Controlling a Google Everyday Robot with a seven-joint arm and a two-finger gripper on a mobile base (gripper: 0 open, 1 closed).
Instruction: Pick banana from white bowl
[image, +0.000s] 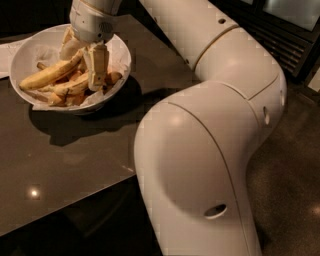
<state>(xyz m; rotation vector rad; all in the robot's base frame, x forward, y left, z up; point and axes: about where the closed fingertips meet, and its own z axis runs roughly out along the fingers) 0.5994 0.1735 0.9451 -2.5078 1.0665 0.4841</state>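
Observation:
The white bowl (30, 52) stands at the back left of the dark table, lined with crinkled white paper. In it lie a long clean yellow banana (47, 75) and, just below it, the speckled, bruised banana (71, 87), with short orange fruits (113, 77) around them. My gripper (84, 59) reaches down into the right half of the bowl. Its fingers (97, 65) stand apart, open, straddling the right ends of the two bananas. The near finger rests by the speckled banana's right end. The arm covers part of the bowl's far rim.
The dark brown table (65, 165) runs to a front edge at the lower left. A white sheet (5, 52) lies left of the bowl. My large white arm (200, 150) fills the right half of the view. Dark floor shows at the right.

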